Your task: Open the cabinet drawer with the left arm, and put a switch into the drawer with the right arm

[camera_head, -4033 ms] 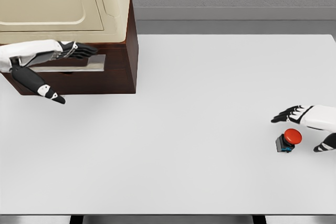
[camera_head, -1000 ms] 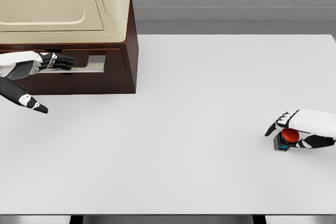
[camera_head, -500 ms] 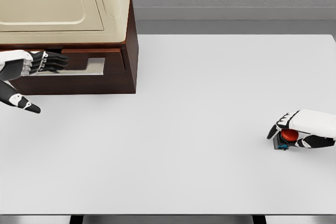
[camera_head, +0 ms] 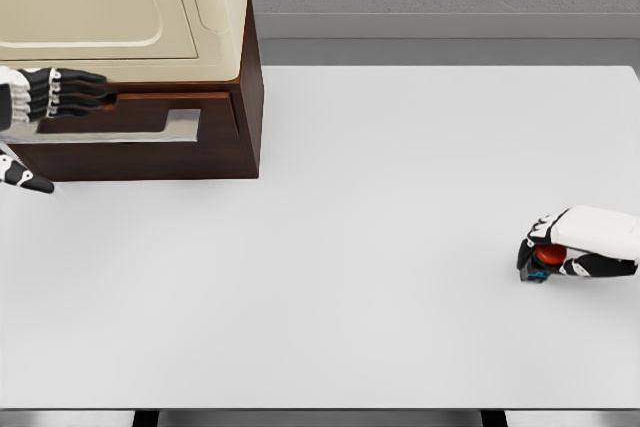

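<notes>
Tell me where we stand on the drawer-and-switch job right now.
Partly done: the drawer shows only a narrow opening beneath the cabinet, with the left hand at its front near the picture's left edge. In hand: the right hand is closed over the red switch, which sits on the table at the far right. Left: lift the switch, carry it across and place it in the drawer.

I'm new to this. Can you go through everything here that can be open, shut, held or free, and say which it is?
Cabinet drawer: partly open, a gap showing behind its front.
Left hand: fingers extended at the drawer's top edge, gripping nothing visible.
Switch: on the table, held.
Right hand: curled shut around the switch.
</notes>
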`<state>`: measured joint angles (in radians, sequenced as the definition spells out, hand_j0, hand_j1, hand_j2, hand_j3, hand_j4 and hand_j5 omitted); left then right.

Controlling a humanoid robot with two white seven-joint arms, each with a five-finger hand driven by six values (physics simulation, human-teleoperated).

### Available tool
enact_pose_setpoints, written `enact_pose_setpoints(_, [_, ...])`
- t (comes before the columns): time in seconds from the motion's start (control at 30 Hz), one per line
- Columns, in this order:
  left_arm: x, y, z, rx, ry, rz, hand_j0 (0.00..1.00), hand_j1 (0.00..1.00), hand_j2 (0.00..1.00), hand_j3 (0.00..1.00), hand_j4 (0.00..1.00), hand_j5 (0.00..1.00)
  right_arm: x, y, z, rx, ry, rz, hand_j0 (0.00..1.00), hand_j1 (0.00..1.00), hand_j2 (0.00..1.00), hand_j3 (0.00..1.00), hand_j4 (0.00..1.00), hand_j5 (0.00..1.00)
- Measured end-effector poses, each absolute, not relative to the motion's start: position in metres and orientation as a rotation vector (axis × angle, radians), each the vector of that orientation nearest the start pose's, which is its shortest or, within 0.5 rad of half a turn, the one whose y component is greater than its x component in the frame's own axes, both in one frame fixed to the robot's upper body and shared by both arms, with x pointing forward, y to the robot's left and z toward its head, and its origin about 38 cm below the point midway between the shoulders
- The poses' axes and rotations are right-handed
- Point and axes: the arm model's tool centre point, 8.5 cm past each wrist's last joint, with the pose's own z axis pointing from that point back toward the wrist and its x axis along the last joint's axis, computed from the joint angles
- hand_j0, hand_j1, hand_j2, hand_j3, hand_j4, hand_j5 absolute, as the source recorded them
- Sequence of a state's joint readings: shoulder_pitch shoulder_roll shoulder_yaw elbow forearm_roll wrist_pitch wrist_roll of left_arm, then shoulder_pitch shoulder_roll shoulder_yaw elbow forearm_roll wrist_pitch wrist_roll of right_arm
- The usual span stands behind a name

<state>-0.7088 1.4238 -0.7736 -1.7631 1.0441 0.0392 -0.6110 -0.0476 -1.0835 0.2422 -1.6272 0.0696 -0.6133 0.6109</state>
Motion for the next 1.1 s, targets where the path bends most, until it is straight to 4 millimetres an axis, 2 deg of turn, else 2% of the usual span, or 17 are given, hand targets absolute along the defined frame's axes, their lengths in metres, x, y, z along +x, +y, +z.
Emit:
enact_pose_setpoints(0.27, [0.360,0.410,0.330,-0.230,-1.197,-1.036,1.00,1.00,1.00,1.00,1.00,1.00,0.325,-0.395,0.184,-0.125,-1.279,1.875,0.47,0.47,0.47,0.47,0.47,0.47])
enact_pose_setpoints(0.63, [0.369,0.424,0.321,-0.139,-1.152,-1.036,1.00,1.00,1.00,1.00,1.00,1.00,0.339,-0.392,0.207,-0.187,-1.335,1.888,0.46,0.46,0.46,0.46,0.46,0.46])
enact_pose_setpoints(1.1, [0.382,0.408,0.308,-0.182,-1.172,-1.042,1.00,1.00,1.00,1.00,1.00,1.00,0.359,-0.375,0.231,-0.237,-1.459,1.880,0.46,0.46,0.46,0.46,0.46,0.46])
